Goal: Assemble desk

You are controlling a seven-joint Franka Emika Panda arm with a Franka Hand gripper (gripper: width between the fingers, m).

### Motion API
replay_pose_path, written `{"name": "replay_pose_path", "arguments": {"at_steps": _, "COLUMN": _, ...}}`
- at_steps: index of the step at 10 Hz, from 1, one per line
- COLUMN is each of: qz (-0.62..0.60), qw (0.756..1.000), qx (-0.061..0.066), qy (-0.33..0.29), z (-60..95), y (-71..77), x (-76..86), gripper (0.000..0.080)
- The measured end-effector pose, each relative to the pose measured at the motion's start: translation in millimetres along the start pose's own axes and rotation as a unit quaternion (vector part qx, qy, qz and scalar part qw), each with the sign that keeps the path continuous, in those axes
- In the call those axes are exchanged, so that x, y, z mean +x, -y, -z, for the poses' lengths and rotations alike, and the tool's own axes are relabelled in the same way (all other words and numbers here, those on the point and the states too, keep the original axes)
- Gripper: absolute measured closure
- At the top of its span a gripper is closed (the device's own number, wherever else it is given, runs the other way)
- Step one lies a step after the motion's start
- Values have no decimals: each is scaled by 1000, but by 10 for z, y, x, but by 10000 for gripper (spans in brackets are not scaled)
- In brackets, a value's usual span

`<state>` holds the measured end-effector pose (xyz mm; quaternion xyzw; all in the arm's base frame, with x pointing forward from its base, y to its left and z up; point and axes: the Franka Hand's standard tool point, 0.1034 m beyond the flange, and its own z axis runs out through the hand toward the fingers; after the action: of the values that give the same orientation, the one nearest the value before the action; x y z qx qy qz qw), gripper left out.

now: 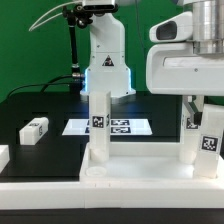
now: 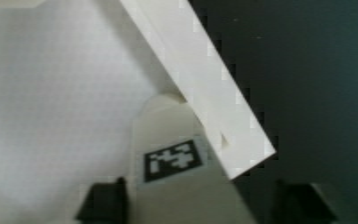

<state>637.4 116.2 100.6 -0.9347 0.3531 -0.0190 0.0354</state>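
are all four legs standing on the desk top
No, only three legs stand on the top; a loose leg lies on the table.

You have a desk top (image 1: pixel 140 172) of white plastic, smooth, with a soft sheen where the light falls on it. The 3 legs (image 1: pixel 100 125) set in it look like the same white plastic, and so does 1 loose leg (image 1: pixel 35 129). Each leg's black-and-white tag (image 2: pixel 174 160) shows as a flat, matt print. The table (image 1: pixel 50 105) is black, even and matt. The marker board (image 1: pixel 110 127) looks thin, white and paper-like. The arm's white covers (image 1: pixel 185 65) are glossy, smooth plastic.
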Motion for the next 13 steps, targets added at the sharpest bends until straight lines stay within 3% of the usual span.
{"name": "replay_pose_path", "arguments": {"at_steps": 1, "qz": -40, "qw": 999, "qx": -1, "qy": 2, "z": -4, "y": -6, "x": -8, "gripper": 504}}
{"name": "replay_pose_path", "arguments": {"at_steps": 3, "qz": -97, "qw": 995, "qx": -1, "qy": 2, "z": -9, "y": -4, "x": -11, "gripper": 506}}
{"name": "replay_pose_path", "arguments": {"at_steps": 5, "qz": -232, "qw": 973, "qx": -1, "qy": 4, "z": -11, "y": 20, "x": -42, "gripper": 508}}
{"name": "replay_pose_path", "arguments": {"at_steps": 8, "qz": -441, "qw": 897, "qx": 15, "qy": 27, "z": 15, "y": 77, "x": -29, "gripper": 509}}
{"name": "replay_pose_path", "arguments": {"at_steps": 9, "qz": -507, "qw": 861, "qx": 21, "qy": 31, "z": 28, "y": 97, "x": -4, "gripper": 509}}
{"name": "replay_pose_path", "arguments": {"at_steps": 11, "qz": -584, "qw": 810, "qx": 32, "qy": 26, "z": 2, "y": 122, "x": 36, "gripper": 509}}
{"name": "replay_pose_path", "arguments": {"at_steps": 13, "qz": -600, "qw": 798, "qx": 33, "qy": 29, "z": -17, "y": 131, "x": 26, "gripper": 509}}
